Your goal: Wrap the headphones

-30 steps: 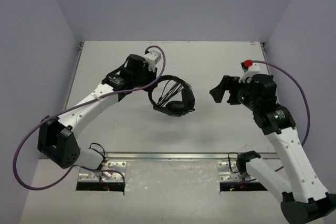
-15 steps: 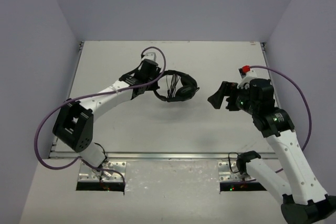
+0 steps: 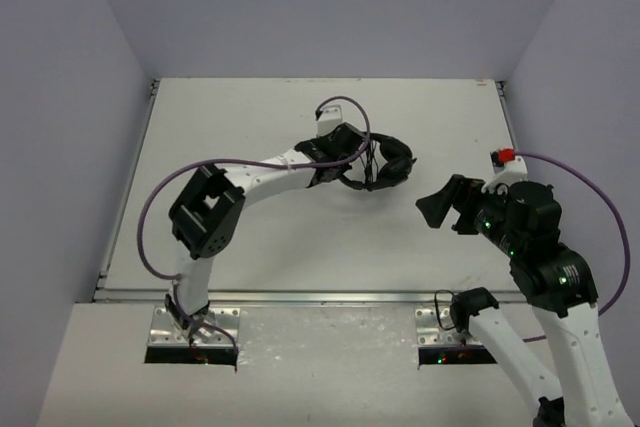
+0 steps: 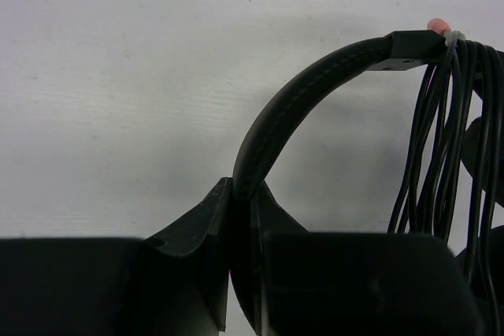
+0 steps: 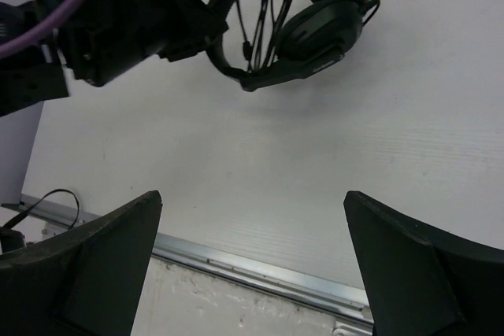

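Note:
The black headphones (image 3: 385, 165) hang just above the table's middle, a little right of centre, with their thin cable looped several times across the headband. My left gripper (image 3: 355, 162) is shut on the headband (image 4: 299, 100), which rises from between the fingers and curves right to the cable bundle (image 4: 449, 139). The right wrist view shows the headphones (image 5: 315, 17) at the top, earcups on the right, with the left gripper (image 5: 201, 33) beside them. My right gripper (image 3: 440, 209) stands wide open to the right of the headphones, apart from them, nothing between its fingers (image 5: 94, 261).
Purple arm cables (image 3: 250, 161) (image 3: 600, 202) loop over the left arm and beside the right arm. A metal rail (image 5: 260, 269) runs along the table's near edge. Grey walls close in the table on three sides.
My left gripper has carried the headphones to the right and slightly further back. The right arm has drawn back toward the near right, its gripper still open.

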### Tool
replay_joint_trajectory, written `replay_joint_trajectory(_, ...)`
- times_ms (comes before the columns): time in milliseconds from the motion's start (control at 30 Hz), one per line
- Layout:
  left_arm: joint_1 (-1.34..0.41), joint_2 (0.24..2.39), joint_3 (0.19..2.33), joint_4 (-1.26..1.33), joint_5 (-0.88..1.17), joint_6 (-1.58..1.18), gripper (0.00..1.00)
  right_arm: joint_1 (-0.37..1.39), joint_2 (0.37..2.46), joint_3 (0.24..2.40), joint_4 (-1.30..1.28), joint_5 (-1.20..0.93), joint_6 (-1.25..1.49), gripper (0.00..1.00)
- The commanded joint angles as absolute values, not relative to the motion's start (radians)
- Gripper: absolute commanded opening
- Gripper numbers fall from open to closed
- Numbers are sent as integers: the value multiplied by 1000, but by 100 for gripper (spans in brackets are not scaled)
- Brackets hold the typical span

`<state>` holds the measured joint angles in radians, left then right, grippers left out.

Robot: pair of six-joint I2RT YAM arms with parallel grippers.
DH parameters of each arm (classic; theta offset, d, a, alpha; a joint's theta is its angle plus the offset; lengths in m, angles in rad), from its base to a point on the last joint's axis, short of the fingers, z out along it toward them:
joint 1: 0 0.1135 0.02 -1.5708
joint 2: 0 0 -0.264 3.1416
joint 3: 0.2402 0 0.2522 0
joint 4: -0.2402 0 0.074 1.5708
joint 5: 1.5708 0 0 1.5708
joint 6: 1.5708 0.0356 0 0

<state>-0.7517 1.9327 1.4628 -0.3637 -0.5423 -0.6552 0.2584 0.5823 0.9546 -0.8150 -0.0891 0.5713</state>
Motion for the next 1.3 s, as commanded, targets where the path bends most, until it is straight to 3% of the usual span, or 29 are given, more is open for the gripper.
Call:
replay_joint_trajectory(0,-819,2058,1595,-323,-655,-817,1,259,509,983,-865,-51,627,99)
replay_joint_trajectory(267,-917,2570,2207,-493,-672,-960,0,259,417,933,-890,-97,588,99)
replay_joint_trajectory(600,-953,2710,2357,-359,-598,-950,3,261,330,838,-890,-175,543,99)
replay_joint_trajectory(733,-951,2669,2321,-345,-588,-898,31,259,330,831,-879,-196,531,99)
replay_joint_trajectory(800,-945,2633,2284,-345,-584,-887,38,259,330,827,-862,-209,534,99)
replay_joint_trajectory(967,-925,2570,2211,-367,-561,-862,46,259,340,824,-845,-224,546,99)
replay_joint_trajectory(1100,-923,2407,2044,-312,-581,-844,61,259,357,816,-831,-229,545,99)
replay_joint_trajectory(1267,-884,2211,1784,-207,-588,-819,62,259,405,802,-801,-229,537,99)
